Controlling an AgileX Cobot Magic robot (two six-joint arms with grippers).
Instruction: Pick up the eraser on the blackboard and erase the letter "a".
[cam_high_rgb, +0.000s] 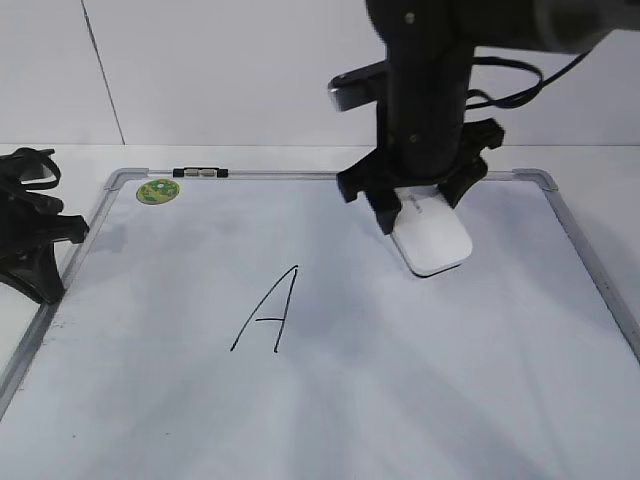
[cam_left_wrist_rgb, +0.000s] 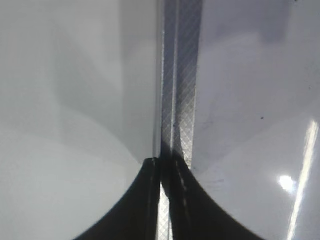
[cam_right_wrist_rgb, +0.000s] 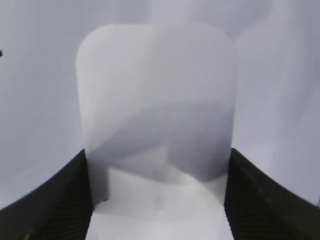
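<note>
The white eraser (cam_high_rgb: 435, 240) is held between the jaws of my right gripper (cam_high_rgb: 420, 200), over the upper right part of the blackboard (cam_high_rgb: 450, 390). I cannot tell whether its pad touches the surface. In the right wrist view the eraser (cam_right_wrist_rgb: 155, 100) fills the space between the black fingers of the right gripper (cam_right_wrist_rgb: 157, 165). No small letter "a" shows; the spot under the eraser is hidden. My left gripper (cam_high_rgb: 45, 285) rests at the board's left edge, and in the left wrist view its jaws (cam_left_wrist_rgb: 162, 162) are shut and empty over the metal frame (cam_left_wrist_rgb: 182, 75).
A tall capital "A" (cam_high_rgb: 270, 312) is written at the board's middle left. A round green sticker (cam_high_rgb: 157, 190) and a black-and-clear clip (cam_high_rgb: 200, 173) sit at the top left corner. A white wall stands behind the table.
</note>
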